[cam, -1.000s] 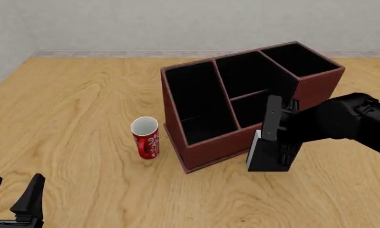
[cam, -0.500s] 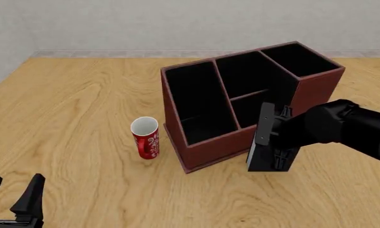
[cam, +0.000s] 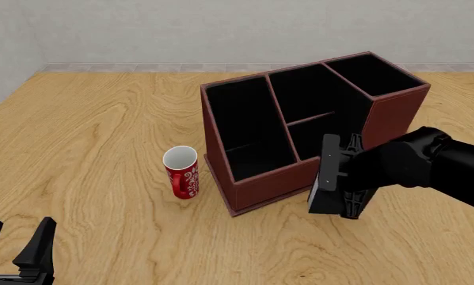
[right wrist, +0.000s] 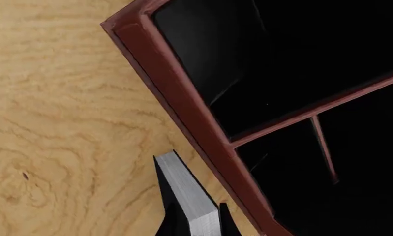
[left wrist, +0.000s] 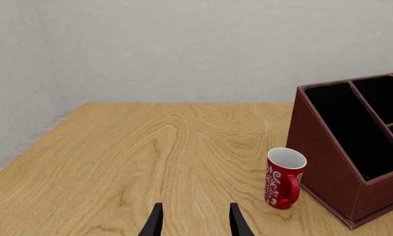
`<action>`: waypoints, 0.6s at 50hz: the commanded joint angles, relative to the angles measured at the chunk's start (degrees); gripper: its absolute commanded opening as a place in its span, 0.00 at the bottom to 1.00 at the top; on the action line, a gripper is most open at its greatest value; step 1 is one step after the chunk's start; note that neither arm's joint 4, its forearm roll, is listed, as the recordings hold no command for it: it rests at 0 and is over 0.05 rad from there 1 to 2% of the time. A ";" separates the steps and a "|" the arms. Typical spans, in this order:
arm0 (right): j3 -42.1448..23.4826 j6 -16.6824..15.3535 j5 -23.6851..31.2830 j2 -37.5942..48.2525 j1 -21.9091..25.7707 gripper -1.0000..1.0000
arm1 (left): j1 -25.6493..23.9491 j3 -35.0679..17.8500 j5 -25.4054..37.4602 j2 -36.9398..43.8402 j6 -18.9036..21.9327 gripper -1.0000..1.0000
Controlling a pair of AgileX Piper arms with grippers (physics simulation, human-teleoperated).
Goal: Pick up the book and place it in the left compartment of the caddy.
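1. Claw work first: the right claw (cam: 343,193) is closed onto the book (cam: 325,199), one finger on each cover, as the right wrist view shows with the white page edge (right wrist: 186,194) running out between the dark fingers.
2. That book sits just in front of the caddy (cam: 395,110), near its front wall below the middle slots. In the front view its lower edge looks slightly tilted; I cannot tell whether it is off the surface (cam: 102,136) or touching it.
3. Likely trouble: the left compartment (cam: 241,127) lies close by, just up and to the left of the book. I judge the carry must rise over the front wall and cross the divider; too low a path would knock the book against the rim and twist it in the grip.
4. A second risk is slip. The fingers appear to hold the book near one end, so its weight could swing it down during the lift and spoil its alignment with the narrow slot.
5. The red mug (cam: 182,172) stands beside the caddy's left wall, near the target; a wide sweep could tip it.
6. The left claw (cam: 15,243) waits at the near edge of the surface, fingers spread and holding nothing, well apart from everything.
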 commanded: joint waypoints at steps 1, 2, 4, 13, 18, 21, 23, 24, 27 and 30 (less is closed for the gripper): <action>0.79 1.33 1.99 -0.27 0.29 0.00 | 0.00 0.00 0.00 0.00 0.00 1.00; 0.93 1.31 2.32 -0.75 0.47 0.00 | 0.00 0.00 0.00 0.00 0.00 1.00; 0.99 1.36 3.21 -1.83 0.78 0.00 | 0.00 0.00 0.00 0.00 0.00 1.00; 1.81 0.60 6.11 -5.97 0.98 0.00 | 0.00 0.00 0.00 0.00 0.00 1.00; 2.08 -0.66 8.00 -8.47 0.35 0.00 | 0.00 0.00 0.00 0.00 0.00 1.00; 2.29 -1.47 8.96 -9.92 -0.23 0.00 | 0.00 0.00 0.00 0.00 0.00 1.00; 2.59 -1.80 9.80 -10.98 -0.40 0.00 | 0.00 0.00 0.00 0.00 0.00 1.00; 2.66 -2.01 10.05 -11.39 -0.51 0.00 | 0.00 0.00 0.00 0.00 0.00 1.00; 2.78 -2.40 10.83 -12.33 -0.73 0.00 | 0.00 0.00 0.00 0.00 0.00 1.00; 3.00 -3.18 11.99 -13.82 -1.16 0.00 | 0.00 0.00 0.00 0.00 0.00 1.00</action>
